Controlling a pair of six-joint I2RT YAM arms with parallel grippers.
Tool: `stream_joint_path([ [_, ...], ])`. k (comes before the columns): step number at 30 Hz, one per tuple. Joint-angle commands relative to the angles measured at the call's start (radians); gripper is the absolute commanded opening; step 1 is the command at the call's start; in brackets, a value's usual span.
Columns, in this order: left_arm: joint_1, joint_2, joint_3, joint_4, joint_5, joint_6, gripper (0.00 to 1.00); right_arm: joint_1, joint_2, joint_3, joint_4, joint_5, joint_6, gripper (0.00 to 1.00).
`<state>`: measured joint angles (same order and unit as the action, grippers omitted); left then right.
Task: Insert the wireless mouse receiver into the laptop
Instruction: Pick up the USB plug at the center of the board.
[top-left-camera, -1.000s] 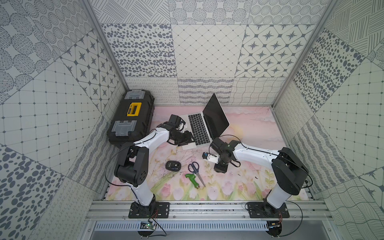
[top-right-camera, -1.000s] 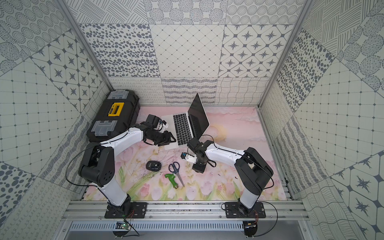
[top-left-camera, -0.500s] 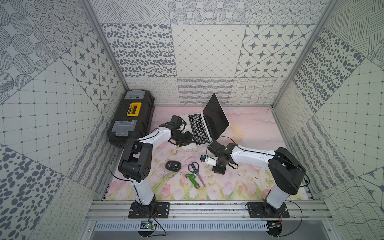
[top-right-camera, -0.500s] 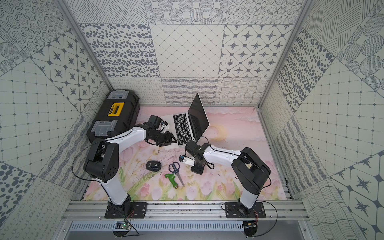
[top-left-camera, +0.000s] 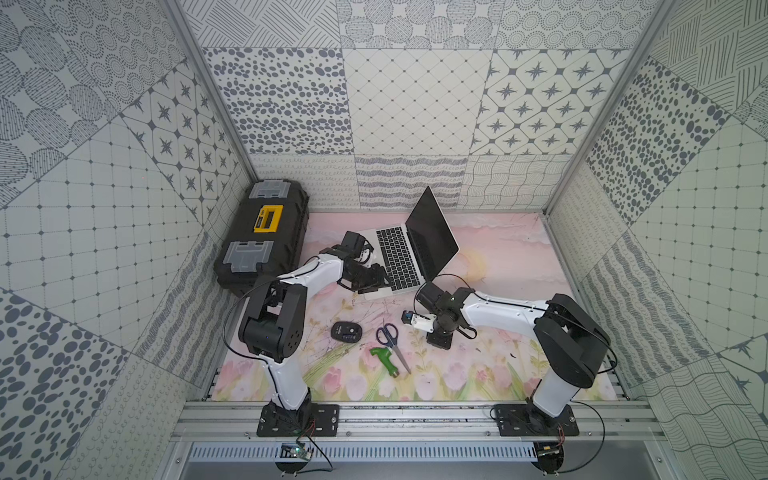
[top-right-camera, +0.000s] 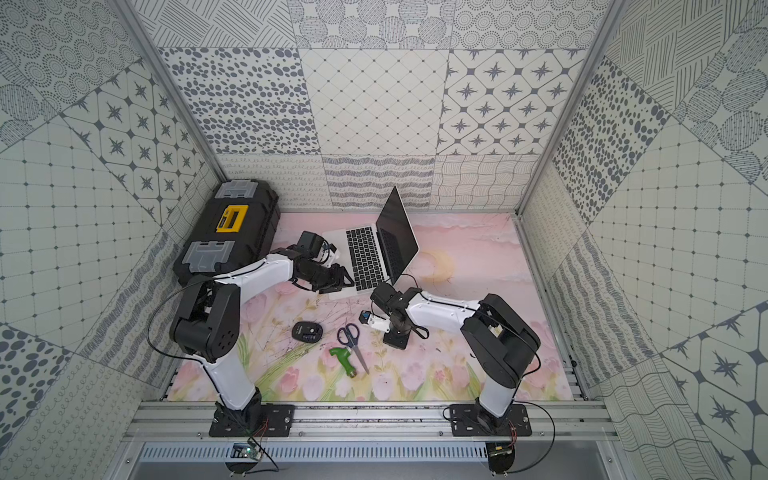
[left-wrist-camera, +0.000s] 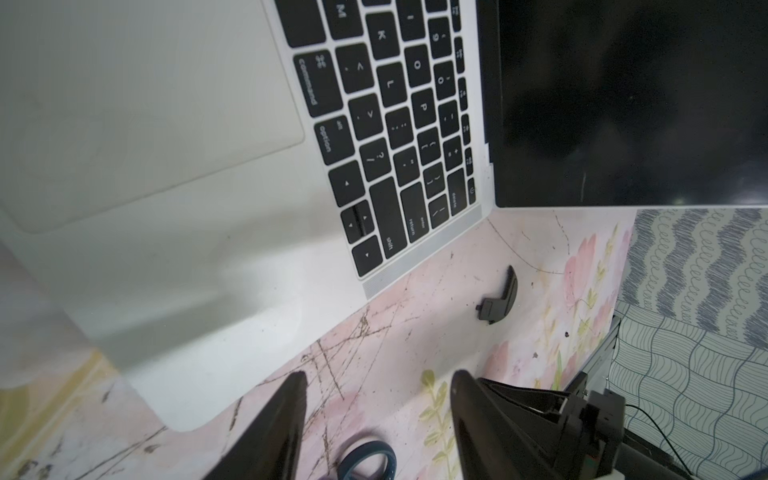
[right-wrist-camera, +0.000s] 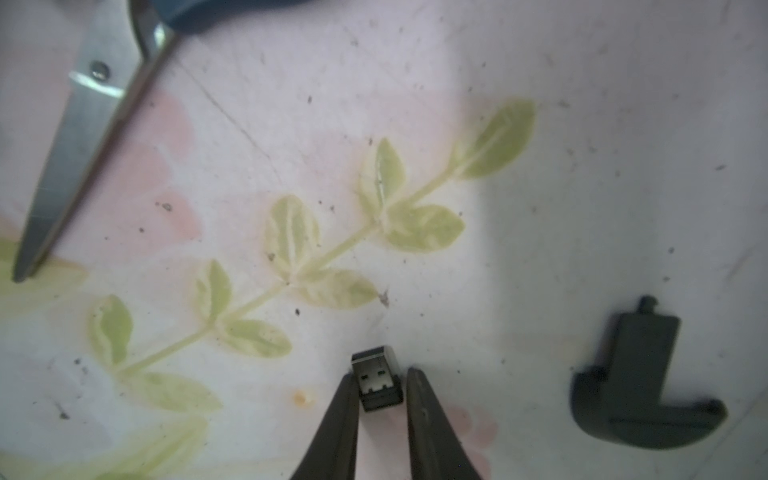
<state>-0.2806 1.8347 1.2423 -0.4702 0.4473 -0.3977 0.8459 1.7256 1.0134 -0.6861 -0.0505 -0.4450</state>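
Down on the mat (right-wrist-camera: 540, 208), my right gripper (right-wrist-camera: 380, 374) has narrowed around the receiver (right-wrist-camera: 376, 384); whether it pinches yet I cannot tell. Next comes the laptop (top-left-camera: 397, 257).

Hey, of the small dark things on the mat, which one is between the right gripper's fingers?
The receiver, a tiny USB plug. The mouse and the L-shaped cover lie apart from the right gripper.

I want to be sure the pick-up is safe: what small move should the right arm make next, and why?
Probably close the right gripper fully on the receiver before lifting. Its jaws stand on either side of it on the mat, but a thin gap shows at one side, so the grip looks not yet firm.
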Motion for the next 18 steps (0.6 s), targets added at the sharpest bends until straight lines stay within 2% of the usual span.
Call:
stream_joint_path([
  [1,-0.007,-0.004,0.007,0.01,0.023,0.005,0.58,0.005,0.041,-0.032,-0.021,-0.004,0.005,0.21],
  [3,-0.007,-0.015,-0.004,0.034,0.019,-0.033,0.58,0.004,0.042,-0.032,-0.021,-0.008,0.012,0.17],
  [7,-0.012,-0.022,-0.063,0.218,0.019,-0.159,0.52,0.004,0.051,0.001,-0.005,-0.017,0.058,0.15],
  [9,-0.015,0.006,-0.052,0.249,0.015,-0.179,0.49,0.0,0.039,0.02,0.02,-0.005,0.105,0.15],
  [12,-0.02,0.032,-0.022,0.272,0.028,-0.151,0.42,-0.007,0.016,0.043,0.068,0.012,0.2,0.15],
  [18,-0.021,0.057,-0.029,0.299,0.078,-0.073,0.39,-0.032,0.03,0.083,0.142,0.075,0.415,0.15],
])
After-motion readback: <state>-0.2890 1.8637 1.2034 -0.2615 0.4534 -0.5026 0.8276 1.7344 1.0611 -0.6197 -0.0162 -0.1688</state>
